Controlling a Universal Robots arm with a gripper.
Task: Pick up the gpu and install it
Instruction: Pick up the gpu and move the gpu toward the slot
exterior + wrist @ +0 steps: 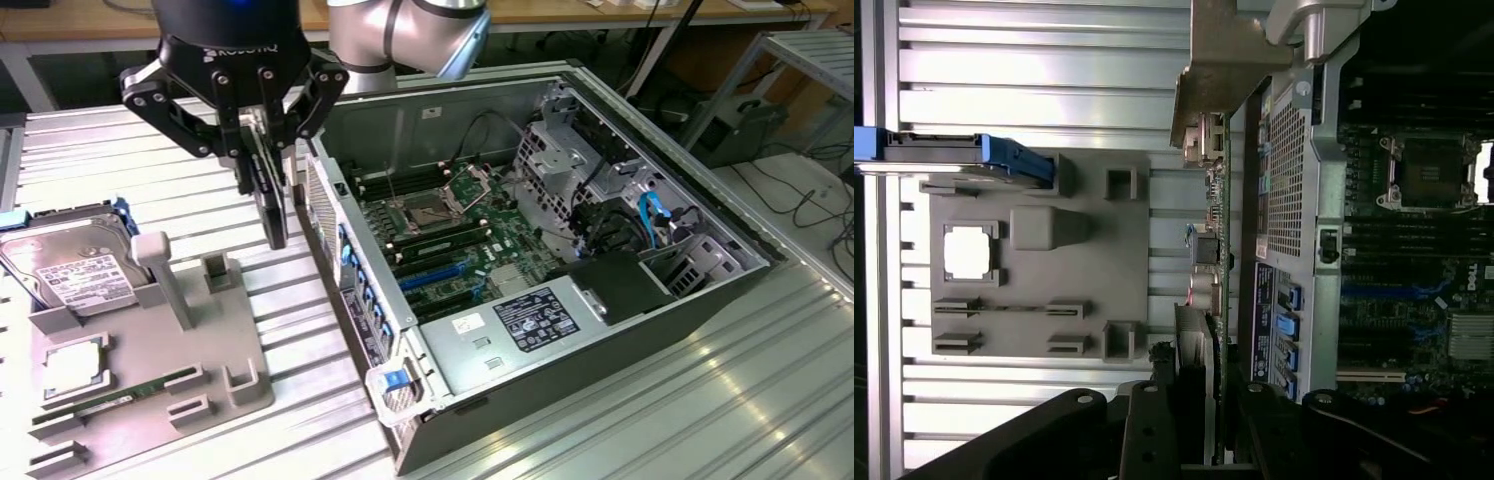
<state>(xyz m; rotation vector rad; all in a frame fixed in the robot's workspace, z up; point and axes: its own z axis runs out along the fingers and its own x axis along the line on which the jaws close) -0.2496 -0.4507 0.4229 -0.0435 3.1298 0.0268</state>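
Nearest: grey fixture (pixel 200 380) on the desk (pixel 667 420), carrying a hard drive (pixel 74 265) and a memory stick (pixel 127 395). Past it, claw (pixel 264 170) clamped on the gpu (pixel 276 215). Card hangs vertical, off the desk, between fixture and open computer case (pixel 601 400), just beside the case's outer wall. Farther in: motherboard (pixel 447 230) lying in the case.

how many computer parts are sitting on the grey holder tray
3 on the grey tray: a hard drive at its far end, a square processor chip nearer the camera, and a slim memory stick beside the chip. Smaller parts may be hidden behind its posts.
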